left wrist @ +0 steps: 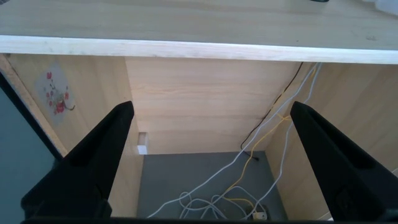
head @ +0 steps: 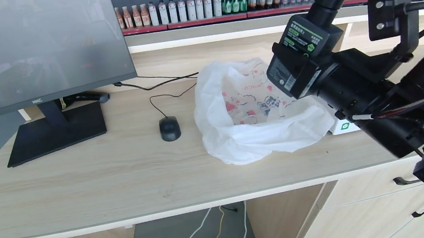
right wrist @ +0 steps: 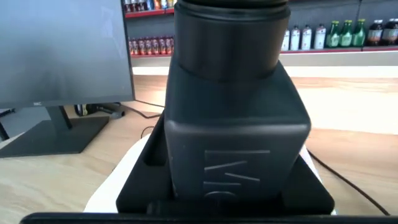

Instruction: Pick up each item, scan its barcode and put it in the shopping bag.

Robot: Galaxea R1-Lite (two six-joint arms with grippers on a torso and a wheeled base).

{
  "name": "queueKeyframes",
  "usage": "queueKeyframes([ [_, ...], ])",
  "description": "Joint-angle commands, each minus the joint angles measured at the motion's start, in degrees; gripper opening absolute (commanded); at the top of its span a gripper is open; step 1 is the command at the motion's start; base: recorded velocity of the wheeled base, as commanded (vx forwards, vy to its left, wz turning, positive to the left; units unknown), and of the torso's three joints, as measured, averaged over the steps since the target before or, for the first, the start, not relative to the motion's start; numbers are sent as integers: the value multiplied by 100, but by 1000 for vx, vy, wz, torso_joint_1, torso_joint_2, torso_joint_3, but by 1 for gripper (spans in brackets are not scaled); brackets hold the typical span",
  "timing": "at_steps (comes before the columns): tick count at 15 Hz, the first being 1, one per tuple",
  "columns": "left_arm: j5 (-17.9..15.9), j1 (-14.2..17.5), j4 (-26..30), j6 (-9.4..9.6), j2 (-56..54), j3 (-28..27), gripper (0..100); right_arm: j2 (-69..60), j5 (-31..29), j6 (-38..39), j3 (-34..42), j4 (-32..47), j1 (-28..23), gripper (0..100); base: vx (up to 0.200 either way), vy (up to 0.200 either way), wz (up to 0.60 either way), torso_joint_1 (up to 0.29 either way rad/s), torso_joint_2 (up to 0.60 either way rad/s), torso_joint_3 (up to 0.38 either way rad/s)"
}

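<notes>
Over shopping bag (head: 253, 140), bottle (head: 306, 38) in right hand (head: 312, 79)

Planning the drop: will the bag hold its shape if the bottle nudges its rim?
Probably not: the bag is thin, crumpled plastic slumped on the desk, so it likely folds under the bottle. It looks light, so it may also slide.

Layout: the shopping bag (head: 253, 138) is lying on the bench (head: 104, 177); the mouse (head: 169, 128) is sitting left of the bag, the monitor (head: 35, 51) farther left, a box (head: 344, 126) just right, the bottle (head: 303, 46) hanging above it.
</notes>
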Motion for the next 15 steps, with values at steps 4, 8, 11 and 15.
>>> queueKeyframes([
  [4, 0, 1, 0, -2, -2, 0, 100, 228, -2, 303, -646, 1257, 23, 0, 0, 0, 0, 0, 0, 0],
  [8, 0, 1, 0, -2, -2, 0, 100, 967, 183, 400, -1903, 1635, -284, 0, 0, 0, 0, 0, 0, 0],
  [11, 0, 1, 0, -2, -2, 0, 100, 1116, 200, 347, -2176, 2004, -434, 0, 0, 0, 0, 0, 0, 0],
  [15, 0, 10, 0, -2, -2, 0, 100, 1520, 200, 295, -2606, 2048, -460, 0, 0, 0, 0, 0, 0, 0],
])
